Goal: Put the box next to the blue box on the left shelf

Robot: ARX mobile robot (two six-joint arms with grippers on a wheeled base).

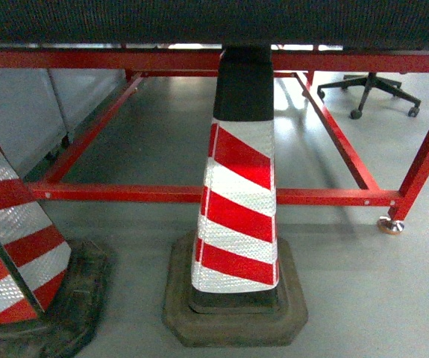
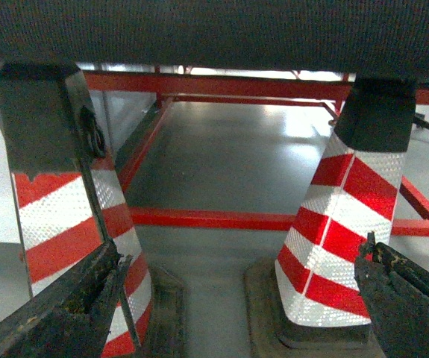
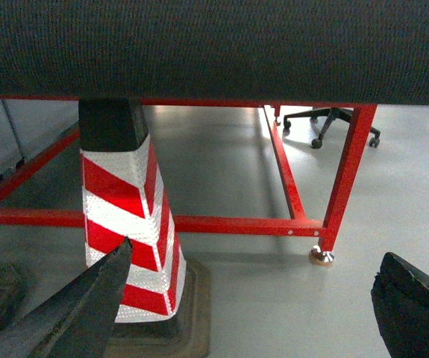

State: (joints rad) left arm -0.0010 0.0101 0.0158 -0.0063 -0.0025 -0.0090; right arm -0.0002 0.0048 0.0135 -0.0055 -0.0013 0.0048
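The left gripper point(image 2: 236, 306) is hanging with its jaws spread wide and nothing between them, one dark, worn finger point(image 2: 65, 309) sitting at the lower left of the left wrist view and the other at the lower right. The right gripper point(image 3: 244, 313) is likewise holding its jaws far apart and empty, its two black fingers point(image 3: 72, 313) framing bare grey floor point(image 1: 363, 291). Taking the central cone point(image 1: 236, 201) as the landmark, the left gripper is looking past it on its left side, and the right gripper is looking past it on its right. A second red-and-white striped cone point(image 1: 13, 246) is standing to the left of the central cone, both on dark rubber bases. Just behind the central cone, a red tubular frame point(image 1: 124, 192) is running low across the floor, with a round foot point(image 1: 391, 224) at its right corner. Farther behind and to the right of the cone, an office chair base point(image 1: 371, 89) is resting on castors. A dark textured surface point(image 1: 214, 21) is spanning the top above the cone. The box and the left shelf are not showing in any view.
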